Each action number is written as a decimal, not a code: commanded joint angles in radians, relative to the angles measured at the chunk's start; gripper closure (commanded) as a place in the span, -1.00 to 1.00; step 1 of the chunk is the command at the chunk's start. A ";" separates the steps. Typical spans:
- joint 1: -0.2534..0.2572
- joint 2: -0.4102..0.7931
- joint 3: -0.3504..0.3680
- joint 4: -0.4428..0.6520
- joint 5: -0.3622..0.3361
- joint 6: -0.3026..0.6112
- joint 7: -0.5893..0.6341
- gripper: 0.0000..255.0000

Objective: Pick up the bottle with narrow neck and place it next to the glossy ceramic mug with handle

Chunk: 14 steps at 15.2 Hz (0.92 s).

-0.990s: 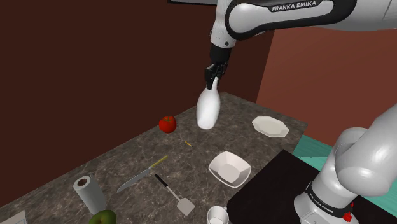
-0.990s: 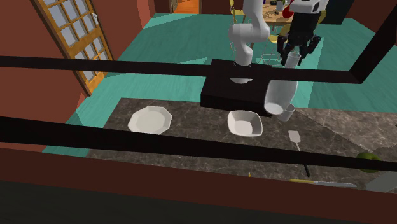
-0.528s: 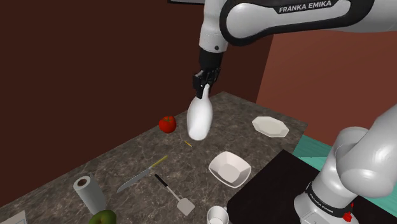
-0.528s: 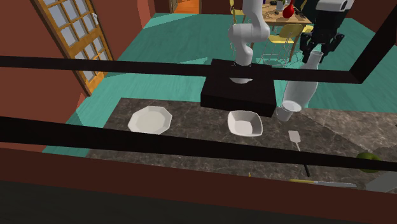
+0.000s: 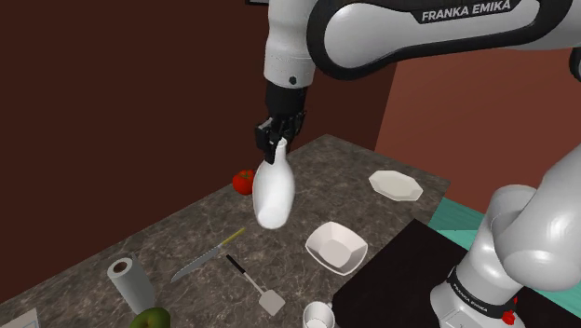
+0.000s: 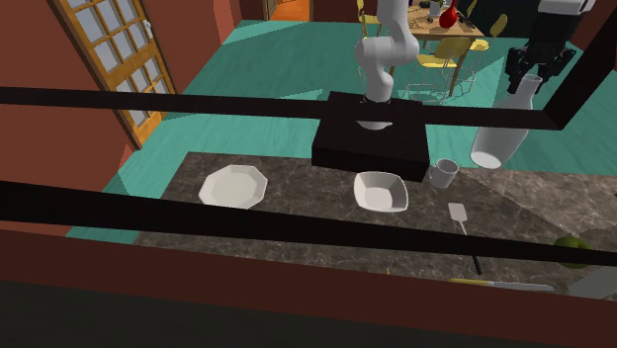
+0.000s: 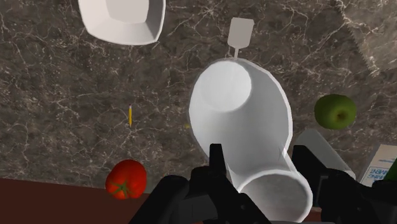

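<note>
A plain white bottle (image 5: 274, 191) with a narrow neck hangs in the air above the dark marble counter (image 5: 186, 233), tilted a little. My black gripper (image 5: 276, 140) is shut on its neck. The second exterior view has the bottle (image 6: 499, 133) under the gripper (image 6: 534, 74), up and to the right of the white mug (image 6: 444, 174). That mug (image 5: 317, 317) stands at the counter's near edge beside the stand. In the wrist view my fingers (image 7: 216, 162) clasp the bottle (image 7: 245, 121), whose wide base points at the counter.
On the counter lie a red tomato (image 5: 244, 181), a white plate (image 5: 395, 184), a square white bowl (image 5: 335, 246), a knife (image 5: 205, 258), a spatula (image 5: 256, 287), a paper towel roll (image 5: 130, 282) and a green apple (image 5: 149, 320).
The arm has carried the bottle toward the shoulder view's left and slightly down, to over the counter's middle. The grip has stayed shut.
</note>
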 commanded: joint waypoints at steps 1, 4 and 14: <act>0.019 0.030 0.038 0.033 -0.011 -0.006 0.062 1.00; 0.046 0.077 0.088 0.085 -0.032 -0.018 0.144 1.00; 0.132 0.239 0.199 0.222 -0.125 -0.027 0.359 1.00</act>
